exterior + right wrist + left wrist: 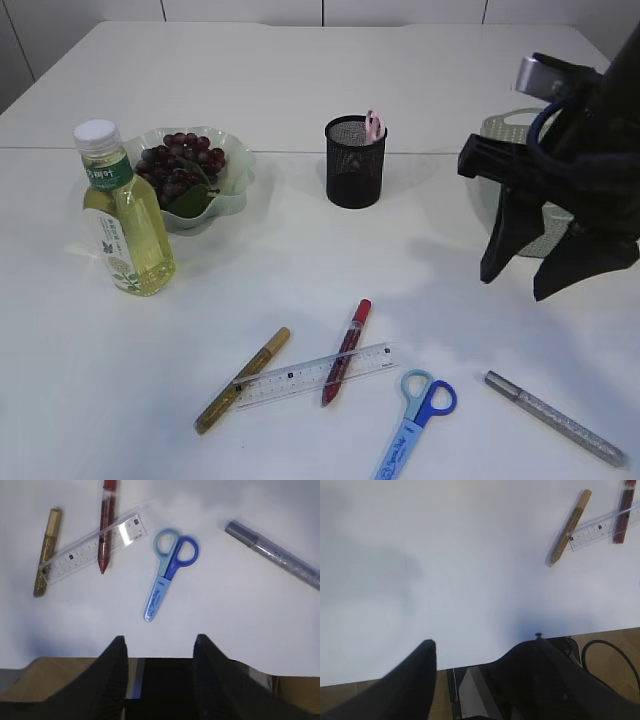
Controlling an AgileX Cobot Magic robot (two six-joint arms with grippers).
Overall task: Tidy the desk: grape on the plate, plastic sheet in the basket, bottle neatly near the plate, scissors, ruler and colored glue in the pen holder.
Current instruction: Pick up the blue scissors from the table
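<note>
Dark grapes (181,160) lie on the pale green plate (238,182), and the bottle of yellow drink (124,213) stands upright just left of it. On the table's front lie the clear ruler (316,373) (95,546), a gold glue pen (243,379) (568,527), a red glue pen (346,350) (106,525), a silver glue pen (555,417) (274,556) and the blue scissors (418,410) (168,573). The black mesh pen holder (354,165) holds something pink. My right gripper (515,285) (160,642) hangs open and empty above the table. My left gripper (482,647) is open at the near edge. The plastic sheet is out of view.
The basket (505,126) stands at the right rear, mostly hidden behind my right arm. In both wrist views the table's front edge runs just under the fingertips.
</note>
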